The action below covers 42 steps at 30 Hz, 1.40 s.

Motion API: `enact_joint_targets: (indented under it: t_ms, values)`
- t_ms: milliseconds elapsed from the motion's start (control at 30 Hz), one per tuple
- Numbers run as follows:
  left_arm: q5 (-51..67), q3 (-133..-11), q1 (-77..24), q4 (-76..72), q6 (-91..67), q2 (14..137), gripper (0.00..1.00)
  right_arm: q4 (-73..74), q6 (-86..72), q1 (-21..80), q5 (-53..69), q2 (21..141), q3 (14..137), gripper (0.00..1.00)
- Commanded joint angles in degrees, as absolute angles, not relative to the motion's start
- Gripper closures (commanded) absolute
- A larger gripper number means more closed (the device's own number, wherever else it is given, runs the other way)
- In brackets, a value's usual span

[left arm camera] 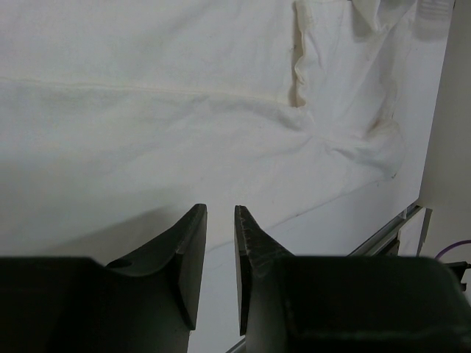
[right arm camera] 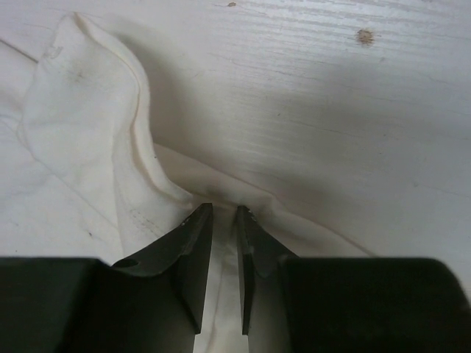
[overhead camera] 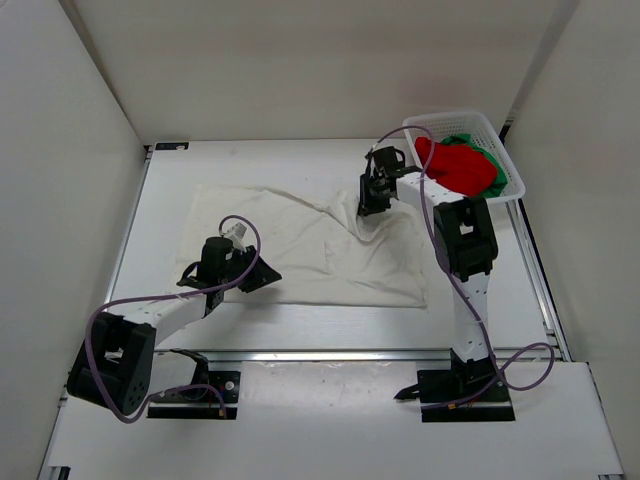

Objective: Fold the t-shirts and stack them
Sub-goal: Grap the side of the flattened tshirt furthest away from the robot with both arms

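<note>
White t-shirt (overhead camera: 300, 250): spread mid-worktop (overhead camera: 250, 165). Right end effector (right arm camera: 224, 208): narrow, closing on a raised fold at the shirt's far edge. Left end effector (left arm camera: 219, 209): narrowly parted, empty, at the shirt's near edge. Red t-shirt (overhead camera: 455, 168), green t-shirt (overhead camera: 492, 152): in basket (overhead camera: 452, 118), far right corner.

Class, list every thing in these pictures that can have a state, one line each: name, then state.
white t-shirt: spread out, unfolded, far edge bunched up.
red t-shirt: crumpled in the basket.
green t-shirt: crumpled, mostly under the red one.
basket: upright, holding two shirts.
left tool: jaws narrowly apart at the white shirt's near edge; grip unclear.
right tool: closing on a fold of the white t-shirt.
</note>
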State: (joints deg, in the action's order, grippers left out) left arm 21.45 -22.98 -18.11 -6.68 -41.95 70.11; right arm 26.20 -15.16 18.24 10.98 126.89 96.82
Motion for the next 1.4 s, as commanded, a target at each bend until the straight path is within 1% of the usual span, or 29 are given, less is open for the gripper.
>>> enact_joint_targets:
  t_ms: [0,100,167,233,267,467,700,867,1033,1100,1167,1233,1300,1367]
  values:
    - [20.92,-24.17,-18.19,-8.35,-41.49,70.4,0.67,26.54,-14.94,18.98,10.99,125.95,99.31,0.81]
    - [21.09,-24.52,-18.11,-8.26,-41.48,70.58,0.67,26.19,-14.67,18.81,11.69,126.3,99.4,0.82]
    - [20.92,-24.17,-18.28,-8.26,-41.31,70.58,0.67,26.54,-14.85,19.07,11.78,126.12,99.93,0.87]
    - [20.57,-24.96,-18.28,-8.09,-41.4,70.75,0.67,26.54,-14.85,18.81,11.26,126.21,100.19,0.98]
    - [20.65,-24.87,-17.59,-8.26,-41.4,71.01,0.67,26.46,-14.85,18.63,11.16,125.86,100.46,1.0]
    - [20.3,-25.84,-17.4,-7.91,-41.66,71.1,0.67,27.16,-15.21,16.36,11.78,123.93,101.34,1.0]
    - [19.42,-27.86,-14.94,-9.23,-43.85,71.8,0.67,31.81,-13.63,13.27,8.97,125.24,110.28,1.0]
    - [17.15,-29.88,-13.01,-11.07,-45.61,73.38,0.67,35.94,-12.75,11.69,8.53,130.24,120.13,1.0]
    - [16.26,-33.57,-9.94,-12.83,-48.43,77.42,0.67,42.44,-11.78,10.46,6.42,138.76,135.4,1.0]
    - [14.07,-35.32,-8.97,-13.01,-48.86,79.0,0.65,44.38,-11.52,10.2,6.33,141.76,140.43,1.0]
    - [13.89,-37.78,-6.6,-13.97,-49.22,80.94,0.65,46.74,-11.51,9.67,6.94,146.4,148.06,1.0]
    - [12.23,-40.15,-5.11,-13.54,-50.1,84.53,0.64,48.25,-11.61,8.88,8.16,148.61,150.98,1.0]
    - [11.87,-43.23,-2.56,-13.54,-50.19,87.53,0.64,46.68,-12.13,8.44,9.92,148.45,149.59,1.0]
    - [10.29,-49.1,-0.8,-11.26,-49.22,92.17,0.63,45.88,-10.99,8.44,10.45,148.71,148.36,1.0]
